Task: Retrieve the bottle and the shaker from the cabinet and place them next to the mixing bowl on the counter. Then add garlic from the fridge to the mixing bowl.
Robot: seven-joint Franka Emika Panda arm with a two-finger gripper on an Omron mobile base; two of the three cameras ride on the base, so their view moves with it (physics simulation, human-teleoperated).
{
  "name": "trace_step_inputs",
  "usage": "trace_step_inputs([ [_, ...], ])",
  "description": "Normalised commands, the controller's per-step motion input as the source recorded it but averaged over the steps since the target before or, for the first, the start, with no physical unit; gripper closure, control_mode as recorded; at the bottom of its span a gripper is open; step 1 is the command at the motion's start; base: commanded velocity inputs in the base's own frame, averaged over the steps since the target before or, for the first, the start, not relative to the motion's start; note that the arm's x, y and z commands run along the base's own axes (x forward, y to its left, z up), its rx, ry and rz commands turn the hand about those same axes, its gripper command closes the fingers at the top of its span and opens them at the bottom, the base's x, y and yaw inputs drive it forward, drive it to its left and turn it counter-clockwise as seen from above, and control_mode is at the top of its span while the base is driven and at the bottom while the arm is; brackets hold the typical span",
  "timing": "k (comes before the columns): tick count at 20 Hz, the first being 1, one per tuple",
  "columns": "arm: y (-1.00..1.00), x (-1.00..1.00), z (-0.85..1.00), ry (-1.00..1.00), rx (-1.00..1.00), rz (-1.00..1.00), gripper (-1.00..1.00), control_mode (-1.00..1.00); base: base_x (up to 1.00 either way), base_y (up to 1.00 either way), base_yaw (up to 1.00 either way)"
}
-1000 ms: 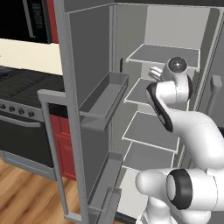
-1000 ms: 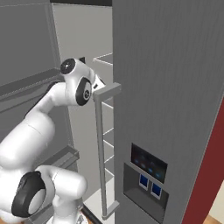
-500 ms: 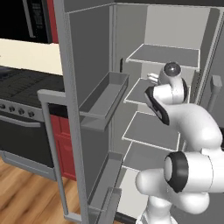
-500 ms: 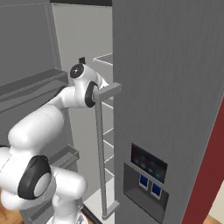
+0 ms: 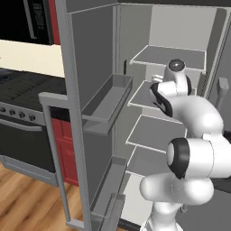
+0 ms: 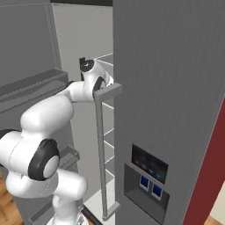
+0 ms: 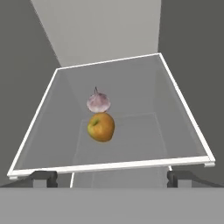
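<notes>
No writing or brand can be read on anything; the fridge door's dispenser panel (image 6: 149, 173), lower centre of the right base view, shows just faint blue lights on a dark display above two small blue squares. One garlic bulb (image 7: 98, 102) and one yellow-orange apple (image 7: 101, 127) lie at the middle of the hand view on a glass fridge shelf (image 7: 175, 127), the garlic just behind the apple and seemingly touching it. The fingers (image 7: 43, 178) stand spread wide and released at the bottom corners of the hand view, grasping nothing, well short of the garlic.
</notes>
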Motion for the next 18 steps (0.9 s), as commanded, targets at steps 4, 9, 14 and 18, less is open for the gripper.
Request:
trace_step_inputs([
  [4, -0.30, 0.03, -0.30, 0.00, 0.00, 0.00, -1.00, -1.00, 0.00, 0.00, 0.00],
  [9, -0.15, 0.19, -0.21, 0.00, 0.00, 0.00, -1.00, -1.00, 0.00, 0.00, 0.00],
  [14, -0.10, 0.31, -0.22, 0.00, 0.00, 0.00, -1.00, -1.00, 0.00, 0.00, 0.00],
  [18, -0.06, 0.35, -0.15, 0.00, 0.00, 0.00, -1.00, -1.00, 0.00, 0.00, 0.00],
])
